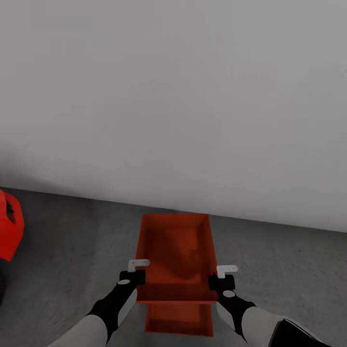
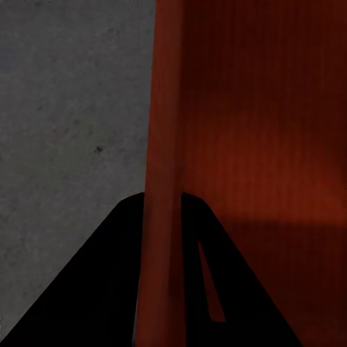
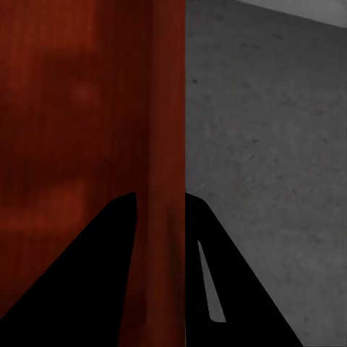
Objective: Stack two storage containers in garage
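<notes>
Wall [image 1: 183, 96] first: plain pale grey, it is taking up the upper half of the head view and meeting the dark grey, mottled concrete floor [image 1: 289, 270] along a slanting line. Sitting at the far left edge on that floor is a bright red fuel can [image 1: 9, 231], well apart from everything else.

Hanging out in front of the robot, near the wall, is the upper orange-red open rectangular storage container [image 1: 176, 255], its empty inside facing up. Peeking out just under its near end is the lower orange-red storage container [image 1: 179, 320], lined up beneath it; whether the 2 are touching, I cannot tell.

Now the arms. The left gripper [image 1: 135, 275] is pinching the upper container's left wall near the close corner, and in the left wrist view its 2 dark fingers [image 2: 108, 289] are sitting either side of the thin wall [image 2: 163, 217], clamped narrow. The right gripper [image 1: 220, 279] is doing the same on the right wall, fingers [image 3: 94, 289] straddling the red edge [image 3: 168, 217], closed tight against it.
</notes>
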### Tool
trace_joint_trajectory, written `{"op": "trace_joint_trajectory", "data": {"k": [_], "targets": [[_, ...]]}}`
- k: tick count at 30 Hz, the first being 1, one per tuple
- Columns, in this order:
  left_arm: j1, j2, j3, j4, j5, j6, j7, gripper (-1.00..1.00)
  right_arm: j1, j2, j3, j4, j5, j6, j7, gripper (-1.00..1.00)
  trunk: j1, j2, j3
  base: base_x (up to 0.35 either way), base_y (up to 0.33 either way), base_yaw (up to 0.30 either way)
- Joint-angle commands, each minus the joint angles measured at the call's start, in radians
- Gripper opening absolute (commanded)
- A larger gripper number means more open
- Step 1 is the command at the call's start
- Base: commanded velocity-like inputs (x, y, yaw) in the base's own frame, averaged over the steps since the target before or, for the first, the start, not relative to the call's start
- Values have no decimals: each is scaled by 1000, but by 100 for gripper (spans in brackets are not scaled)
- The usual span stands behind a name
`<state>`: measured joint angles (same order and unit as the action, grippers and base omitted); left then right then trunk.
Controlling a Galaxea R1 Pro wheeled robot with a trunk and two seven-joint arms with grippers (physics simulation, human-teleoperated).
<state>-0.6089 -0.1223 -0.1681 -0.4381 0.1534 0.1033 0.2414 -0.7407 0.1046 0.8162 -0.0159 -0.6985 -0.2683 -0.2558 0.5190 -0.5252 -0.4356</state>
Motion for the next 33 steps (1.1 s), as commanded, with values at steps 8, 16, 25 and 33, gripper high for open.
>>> {"op": "trace_joint_trajectory", "data": {"k": [8, 16, 25, 33], "targets": [[0, 7, 16, -2, 14, 7, 13, -100, -1, -2, -65, -3, 3, -6, -1, -100, 0, -1, -1, 4, 12, -225], [0, 7, 16, -2, 14, 7, 13, -100, 0, -3, -65, -3, 3, -6, 0, -100, 0, -1, -1, 0, 1, -139], [0, 7, -2, 4, 17, 5, 10, -100, -1, 0, 33, -1, -25, -6, -1, -100, 0, -1, -1, 0, 0, -4], [0, 6, -18, 4, 10, 3, 13, -100, 0, 3, 125, 2, -121, -6, -1, -100, 0, -1, -1, 0, 0, 0]]}}
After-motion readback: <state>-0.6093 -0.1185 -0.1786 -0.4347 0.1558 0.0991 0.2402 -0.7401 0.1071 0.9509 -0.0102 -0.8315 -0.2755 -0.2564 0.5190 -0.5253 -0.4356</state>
